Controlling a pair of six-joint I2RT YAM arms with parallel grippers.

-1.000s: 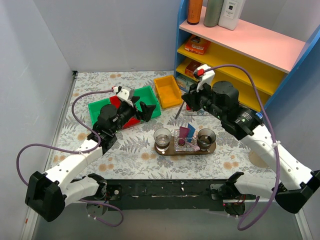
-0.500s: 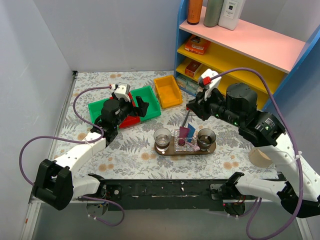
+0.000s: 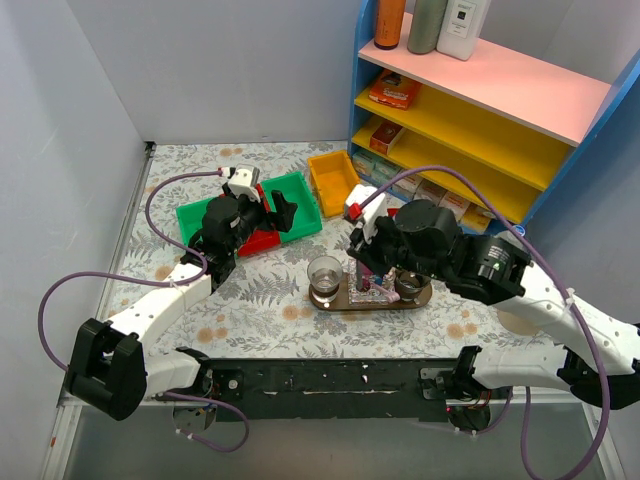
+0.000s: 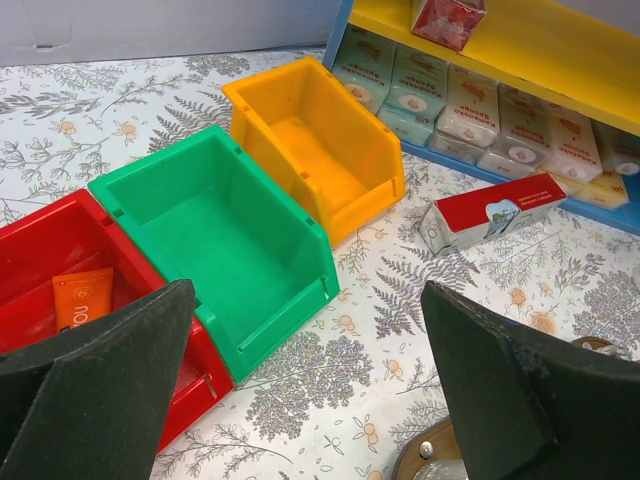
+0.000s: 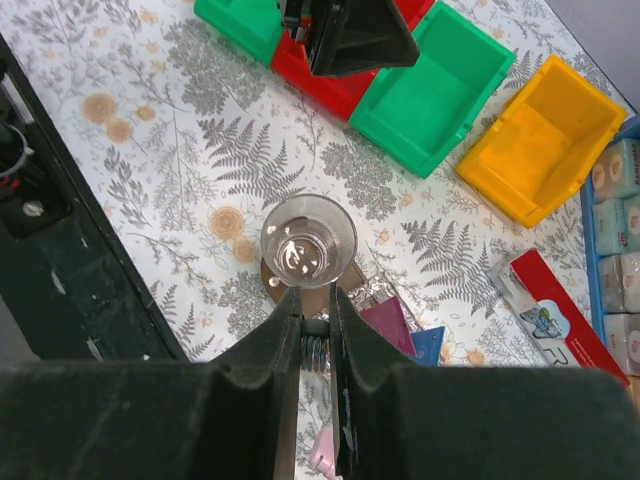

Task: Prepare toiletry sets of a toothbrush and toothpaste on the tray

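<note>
My right gripper (image 5: 317, 312) is shut on a dark toothbrush (image 5: 318, 350) whose bristles show between the jaws. It hangs over the dark-brown oval tray (image 3: 340, 300), just beside the left glass cup (image 5: 308, 242). The magenta tube (image 5: 388, 325) and the blue tube (image 5: 428, 345) of toothpaste lie together on the tray's middle. A second glass cup (image 3: 413, 277) stands at the tray's right end. In the top view the right gripper (image 3: 360, 265) covers the tray's middle. My left gripper (image 4: 300, 400) is open and empty, over the table in front of the bins (image 3: 285, 215).
A red bin (image 4: 50, 260) holds an orange sachet (image 4: 82, 298), next to a green bin (image 4: 220, 240) and a yellow bin (image 4: 315, 140), both without contents. A red-and-white toothpaste box (image 4: 490, 212) lies near the blue shelf unit (image 3: 480, 110), which holds boxes and bottles.
My right arm has swung left and toward the near edge from beside the shelf, bringing the toothbrush down over the tray. The left arm moved down slightly, then held still.
</note>
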